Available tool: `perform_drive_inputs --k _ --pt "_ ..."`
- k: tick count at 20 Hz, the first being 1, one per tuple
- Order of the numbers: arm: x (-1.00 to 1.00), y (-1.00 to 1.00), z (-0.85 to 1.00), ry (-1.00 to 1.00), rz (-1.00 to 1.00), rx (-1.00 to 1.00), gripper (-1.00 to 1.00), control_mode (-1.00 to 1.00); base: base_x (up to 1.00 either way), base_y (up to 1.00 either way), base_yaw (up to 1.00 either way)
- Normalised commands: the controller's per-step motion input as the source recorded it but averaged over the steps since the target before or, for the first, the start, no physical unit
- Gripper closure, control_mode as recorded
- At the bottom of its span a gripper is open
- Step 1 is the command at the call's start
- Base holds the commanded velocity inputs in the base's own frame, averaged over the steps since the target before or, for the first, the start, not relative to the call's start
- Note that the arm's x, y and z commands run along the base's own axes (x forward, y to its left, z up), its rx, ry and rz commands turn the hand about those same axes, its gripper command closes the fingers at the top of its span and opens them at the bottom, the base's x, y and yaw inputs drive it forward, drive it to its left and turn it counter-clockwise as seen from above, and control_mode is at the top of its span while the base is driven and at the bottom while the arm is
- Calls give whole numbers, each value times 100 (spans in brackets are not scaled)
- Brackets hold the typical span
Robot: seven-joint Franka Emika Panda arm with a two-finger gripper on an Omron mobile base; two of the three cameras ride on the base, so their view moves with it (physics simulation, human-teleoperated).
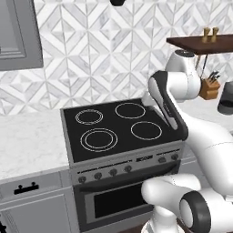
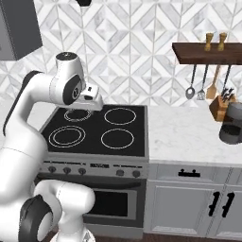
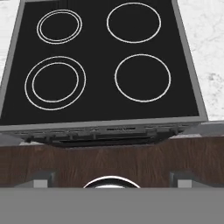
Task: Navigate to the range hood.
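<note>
Facing the black cooktop (image 1: 119, 127) squarely, mid-frame in both base views, probably because the hood hangs directly above it. Flanking it, marble surface (image 2: 189, 137) spreading toward the right edge, grey wall cabinet (image 1: 18, 34) filling the upper left corner. Folding the white arm (image 2: 52, 90) over the burners, likely tucked for driving. Peeking in at the very top edge, left of centre, the range hood (image 1: 117, 2), just its dark rim against the tiles. Jaws (image 3: 112, 179): spread, pinching nothing.
</note>
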Motion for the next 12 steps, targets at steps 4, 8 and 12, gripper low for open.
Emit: perform_drive_inputs --k 4,8,12 --pt "0 0 0 0 0 0 -100 100 57 69 0" --pt "0 0 0 0 0 0 -100 100 62 62 0" --pt "0 0 0 0 0 0 -100 100 92 33 4"
